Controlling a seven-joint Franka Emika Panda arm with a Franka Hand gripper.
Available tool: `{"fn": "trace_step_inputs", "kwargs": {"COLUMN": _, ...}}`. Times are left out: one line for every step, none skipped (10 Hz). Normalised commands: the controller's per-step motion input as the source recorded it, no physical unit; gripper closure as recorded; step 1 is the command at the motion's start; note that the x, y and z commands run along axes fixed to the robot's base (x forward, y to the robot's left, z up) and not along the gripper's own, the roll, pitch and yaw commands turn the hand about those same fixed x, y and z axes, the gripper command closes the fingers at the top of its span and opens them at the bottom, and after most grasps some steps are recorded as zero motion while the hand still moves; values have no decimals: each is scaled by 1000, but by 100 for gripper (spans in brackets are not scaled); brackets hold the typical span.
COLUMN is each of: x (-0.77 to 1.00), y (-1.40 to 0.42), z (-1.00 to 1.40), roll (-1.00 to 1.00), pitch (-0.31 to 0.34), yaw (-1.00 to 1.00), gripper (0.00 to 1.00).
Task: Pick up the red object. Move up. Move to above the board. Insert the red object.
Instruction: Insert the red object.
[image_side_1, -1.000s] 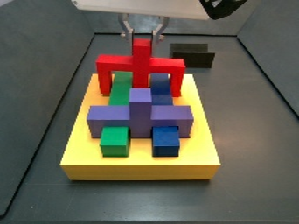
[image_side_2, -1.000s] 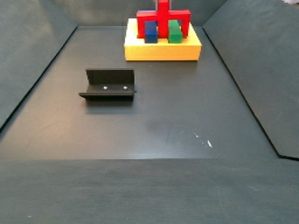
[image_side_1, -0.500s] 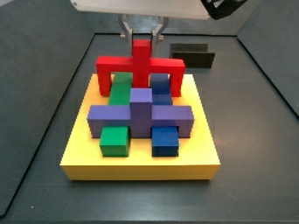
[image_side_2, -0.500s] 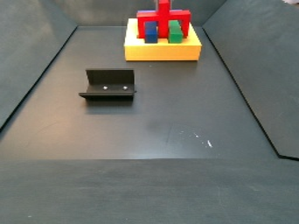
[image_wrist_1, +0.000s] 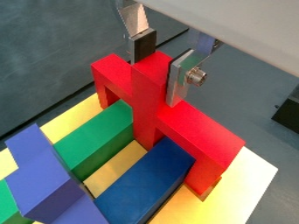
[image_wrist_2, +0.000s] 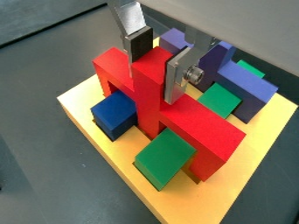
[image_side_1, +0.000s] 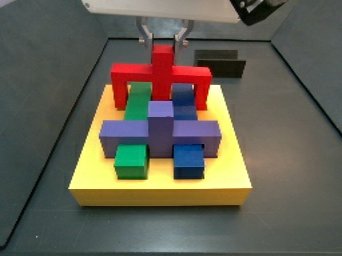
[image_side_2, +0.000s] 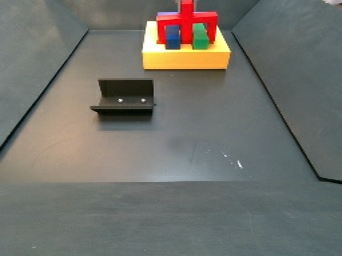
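Tool (image_wrist_1: 160, 59) of mine grips the red object (image_wrist_1: 163, 118), not yet fully seated on the board (image_side_1: 160, 185) at 12 o'clock; inserting is still in progress, next I lower it further.

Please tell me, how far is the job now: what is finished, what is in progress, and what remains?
Done: the red object is picked up and over the board. In progress: the gripper is shut on its upright bar, the prongs at the board outside the green and blue blocks. Left: seating it fully, then release.
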Motion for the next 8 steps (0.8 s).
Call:
{"fn": "trace_step_inputs", "kwargs": {"x": 0, "y": -131, "z": -831, "roll": 171, "pitch": 0, "yaw": 0, "gripper": 100}}
{"fn": "trace_step_inputs", "kwargs": {"x": 66, "y": 0, "z": -877, "roll": 130, "pitch": 0, "yaw": -3, "gripper": 100}}
{"fn": "trace_step_inputs", "kwargs": {"x": 134, "y": 0, "z": -783, "roll": 3, "pitch": 0, "yaw": -186, "gripper": 100}}
{"fn": "trace_step_inputs", "kwargs": {"x": 409, "y": 23, "z": -423, "roll": -33, "pitch": 4, "yaw": -191, "gripper": 100}}
{"fn": "trace_step_inputs", "kwargs": {"x": 660, "y": 0, "z": -123, "roll": 0, "pitch": 113, "yaw": -260, "gripper": 100}}
{"fn": "trace_step_inputs", "kwargs": {"x": 506, "y": 0, "z": -120, "roll": 0, "pitch": 151, "yaw": -443, "gripper": 100}}
{"fn": "trace_step_inputs", "kwargs": {"x": 240, "y": 0, "z": -149, "roll": 0, "pitch": 91, "yaw": -386, "gripper": 100}}
{"fn": "trace_step_inputs", "kwargs": {"x": -229, "y": 0, "z": -471, "roll": -41, "pitch": -59, "yaw": -9, "gripper": 100}}
